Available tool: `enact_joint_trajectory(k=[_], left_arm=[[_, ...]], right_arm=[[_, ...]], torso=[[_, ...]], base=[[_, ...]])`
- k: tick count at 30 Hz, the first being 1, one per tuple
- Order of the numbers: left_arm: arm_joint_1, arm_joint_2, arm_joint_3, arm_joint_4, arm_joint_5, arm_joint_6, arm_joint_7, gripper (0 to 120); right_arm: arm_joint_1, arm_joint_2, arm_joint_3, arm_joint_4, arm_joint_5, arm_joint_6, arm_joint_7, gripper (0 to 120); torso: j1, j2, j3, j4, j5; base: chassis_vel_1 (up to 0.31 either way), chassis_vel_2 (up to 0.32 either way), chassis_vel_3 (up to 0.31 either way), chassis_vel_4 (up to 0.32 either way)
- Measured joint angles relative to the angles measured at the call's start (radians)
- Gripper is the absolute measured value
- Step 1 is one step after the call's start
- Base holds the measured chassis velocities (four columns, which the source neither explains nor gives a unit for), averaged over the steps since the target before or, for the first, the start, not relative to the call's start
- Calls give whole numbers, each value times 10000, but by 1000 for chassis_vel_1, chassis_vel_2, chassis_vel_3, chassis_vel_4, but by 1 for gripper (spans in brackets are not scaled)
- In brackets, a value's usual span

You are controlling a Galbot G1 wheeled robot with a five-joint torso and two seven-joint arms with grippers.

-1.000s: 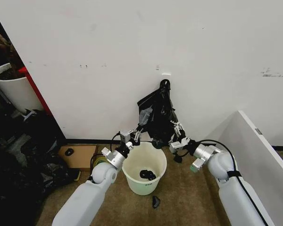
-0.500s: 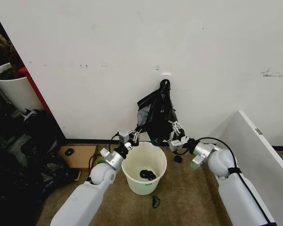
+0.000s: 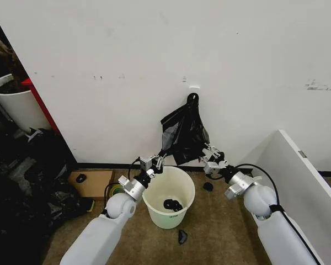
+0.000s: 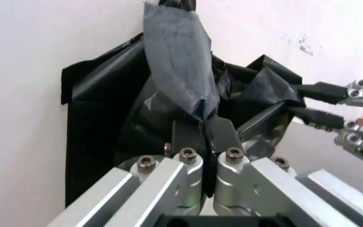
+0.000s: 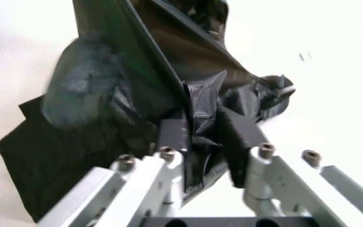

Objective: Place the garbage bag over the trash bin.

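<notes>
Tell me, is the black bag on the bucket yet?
Not yet. The garbage bag hangs on the wall above the trash bin, pinched by the left gripper and right gripper.

Right gripper (image 3: pixel 210 152): now farther right, closing on its corner.
Thin glossy black plastic bag (image 3: pixel 183 132): bottom edge higher, spread wider.

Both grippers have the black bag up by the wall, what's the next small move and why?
Probably spread the bag's mouth wider: the left gripper and right gripper pinch the garbage bag, which still hangs from the wall above the trash bin, not over its rim.
</notes>
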Motion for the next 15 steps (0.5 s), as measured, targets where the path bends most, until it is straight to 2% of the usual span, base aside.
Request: enact_joint_trajectory(k=[1,4,8,9,15], left_arm=[[10,4,-7,6,8,-5,1,0],[15,11,-17,6,12,-9,2,0],[25,35,-28,5,23,-18,5,0],[25,35,-28,5,23,-18,5,0],[-32,14,9,108,81,-31,26,0]], right_arm=[[-74,-13,-12,9,250,-36,1,7],[-189,-31,-90,26,665,-175,59,0],[-407,-109,-635,58,2407,-717,594,0],[-407,-109,-635,58,2407,-717,594,0],[-569,-102,-2146,654,7213,-1707,2448,0]], torso=[[0,0,0,0,0],[0,0,0,0,1],[0,0,0,0,1],[0,0,0,0,1],[0,0,0,0,-2]], base=[[0,0,0,0],[0,0,0,0],[0,0,0,0],[0,0,0,0],[0,0,0,0]])
